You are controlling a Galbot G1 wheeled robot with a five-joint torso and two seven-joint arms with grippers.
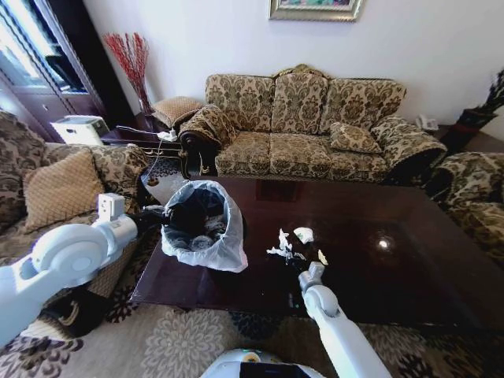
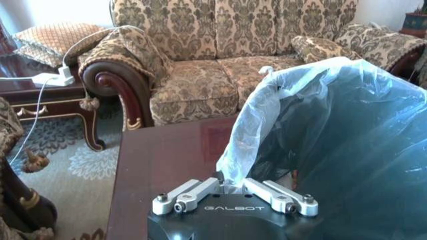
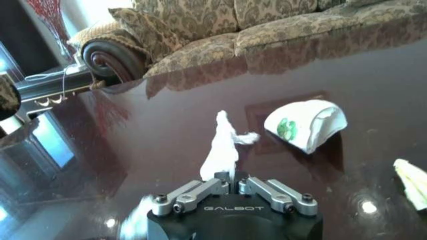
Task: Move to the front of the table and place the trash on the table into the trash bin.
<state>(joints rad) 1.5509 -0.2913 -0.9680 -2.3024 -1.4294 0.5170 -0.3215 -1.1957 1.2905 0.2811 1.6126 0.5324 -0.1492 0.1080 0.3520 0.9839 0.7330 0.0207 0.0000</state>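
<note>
The trash bin (image 1: pixel 203 228), black with a whitish bag over its rim, stands tilted on the left part of the dark glossy table (image 1: pixel 386 272). My left gripper (image 2: pixel 233 192) is shut on the bag's rim (image 2: pixel 257 115) at the bin's left side, and it reaches in from the left in the head view (image 1: pixel 173 216). A crumpled white tissue (image 3: pixel 223 147) of the trash is pinched in my shut right gripper (image 3: pixel 228 184), low over the table's middle (image 1: pixel 307 269). A white wrapper with a green mark (image 3: pixel 307 124) and a pale scrap (image 3: pixel 413 182) lie to the right of it.
A patterned sofa (image 1: pixel 307 122) stands behind the table and armchairs flank it, one on the left (image 1: pixel 55 189). A small dark side table (image 2: pixel 40 95) with a white charger and cable sits at the back left. Patterned carpet (image 1: pixel 181 342) lies in front.
</note>
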